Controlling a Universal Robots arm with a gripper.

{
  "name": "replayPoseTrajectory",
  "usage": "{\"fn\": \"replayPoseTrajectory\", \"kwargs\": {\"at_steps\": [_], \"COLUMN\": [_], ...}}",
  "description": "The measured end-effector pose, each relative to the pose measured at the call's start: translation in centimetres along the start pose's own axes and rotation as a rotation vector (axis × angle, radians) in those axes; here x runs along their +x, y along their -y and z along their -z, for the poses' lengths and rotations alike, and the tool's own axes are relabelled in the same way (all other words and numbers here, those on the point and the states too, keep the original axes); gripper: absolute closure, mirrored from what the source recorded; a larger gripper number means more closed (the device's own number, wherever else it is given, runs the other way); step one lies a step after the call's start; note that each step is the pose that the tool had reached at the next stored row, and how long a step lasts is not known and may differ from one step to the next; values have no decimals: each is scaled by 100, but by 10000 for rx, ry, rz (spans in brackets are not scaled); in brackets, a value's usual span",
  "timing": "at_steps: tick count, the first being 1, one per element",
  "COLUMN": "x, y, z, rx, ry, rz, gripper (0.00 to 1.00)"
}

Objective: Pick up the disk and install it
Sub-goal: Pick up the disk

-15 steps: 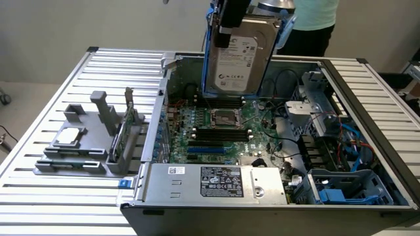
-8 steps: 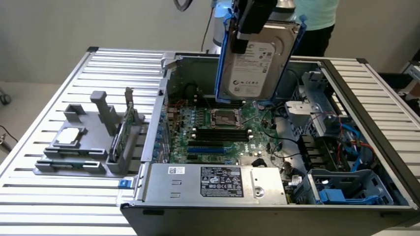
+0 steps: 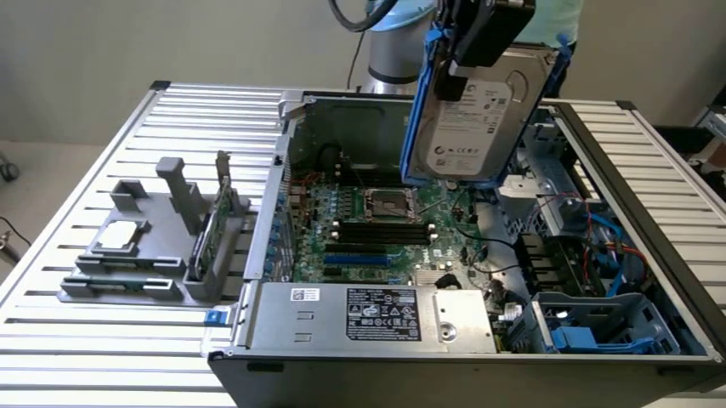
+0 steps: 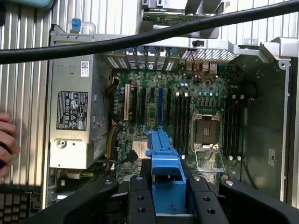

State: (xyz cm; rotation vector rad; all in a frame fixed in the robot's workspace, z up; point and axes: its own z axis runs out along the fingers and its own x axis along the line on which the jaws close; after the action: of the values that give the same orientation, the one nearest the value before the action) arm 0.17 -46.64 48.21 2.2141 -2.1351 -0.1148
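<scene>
The disk (image 3: 477, 110), a silver-grey hard drive with a white label in a blue carrier, hangs upright above the open computer case (image 3: 263, 212), over the far side of the motherboard (image 3: 386, 221). My gripper (image 3: 479, 61) is shut on the disk's upper part. In the wrist view the carrier's blue edge (image 4: 161, 158) sits clamped between my black fingers (image 4: 140, 200), with the gripper (image 4: 170, 200) looking straight down at the motherboard (image 4: 187, 112) and its CPU socket (image 4: 205, 133).
A power supply (image 3: 375, 314) fills the case's near corner. A drive bay with blue parts (image 3: 590, 327) lies at the exterior view's right. A grey fixture (image 3: 170, 272) beside the case holds a small silver chip (image 3: 119, 236) and a green card (image 3: 204, 246). A hand (image 4: 5, 140) rests near the case.
</scene>
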Motion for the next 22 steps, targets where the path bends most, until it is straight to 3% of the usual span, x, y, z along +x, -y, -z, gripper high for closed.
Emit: {"fn": "replayPoseTrajectory", "kwargs": {"at_steps": [7, 16, 22], "x": [182, 479, 648], "y": [216, 341, 492], "z": [60, 156, 188], "rx": [-33, -155, -221], "ry": [1, 6, 7], "rz": [0, -1, -1], "gripper": [67, 67, 67]}}
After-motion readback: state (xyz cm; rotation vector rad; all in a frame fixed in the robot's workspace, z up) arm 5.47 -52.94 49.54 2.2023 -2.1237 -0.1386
